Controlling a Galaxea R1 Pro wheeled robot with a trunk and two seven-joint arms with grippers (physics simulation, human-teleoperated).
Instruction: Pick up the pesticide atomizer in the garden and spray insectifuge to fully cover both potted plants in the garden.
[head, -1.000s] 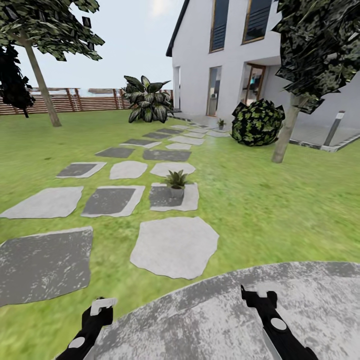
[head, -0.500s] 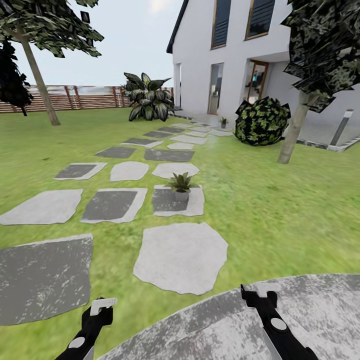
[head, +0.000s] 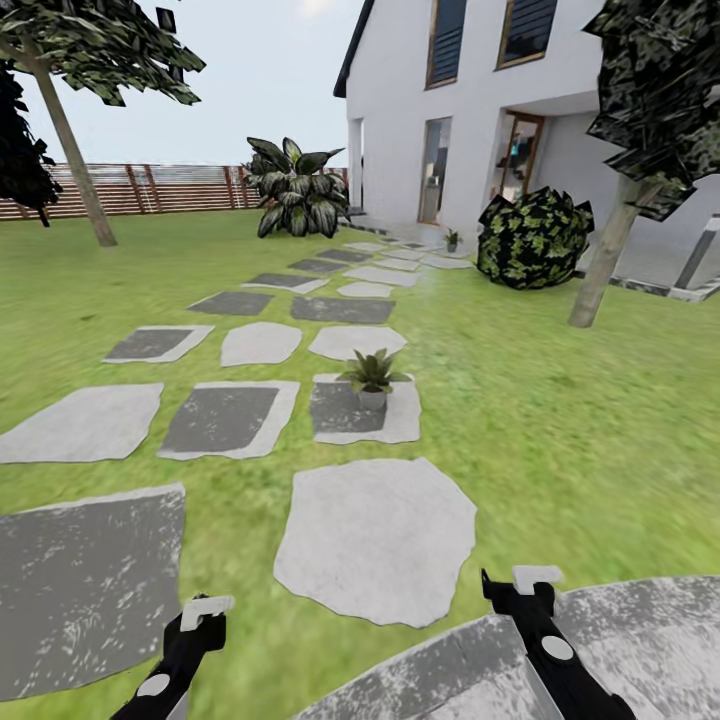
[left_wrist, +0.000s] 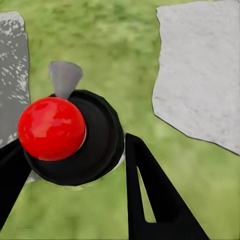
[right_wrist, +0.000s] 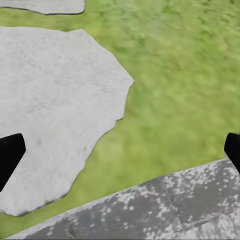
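Note:
One potted plant (head: 372, 375), a low green rosette, stands on a grey stepping stone (head: 365, 412) ahead of me. The second potted plant (head: 452, 239) is small and far off by the house path. My left gripper (head: 205, 612) hangs low at the lawn's near edge. In the left wrist view the left gripper (left_wrist: 70, 145) is shut on the pesticide atomizer (left_wrist: 102, 145), a dark round body with a red ball top and a pale cone nozzle (left_wrist: 64, 77). My right gripper (head: 520, 585) is open, its black fingers (right_wrist: 11, 152) far apart over grass and stone. The insectifuge is out of view.
Flat grey stepping stones (head: 375, 540) run across the lawn toward a white house (head: 470, 100). A round dark-leaved bush (head: 532, 238) and a tree trunk (head: 600, 265) stand at the right, a big-leaved plant (head: 295, 190) and a slatted fence (head: 150, 188) at the back.
The whole view has shifted as I roll forward: the near potted plant and stones sit lower and further right in the picture. Both grippers keep their pose.

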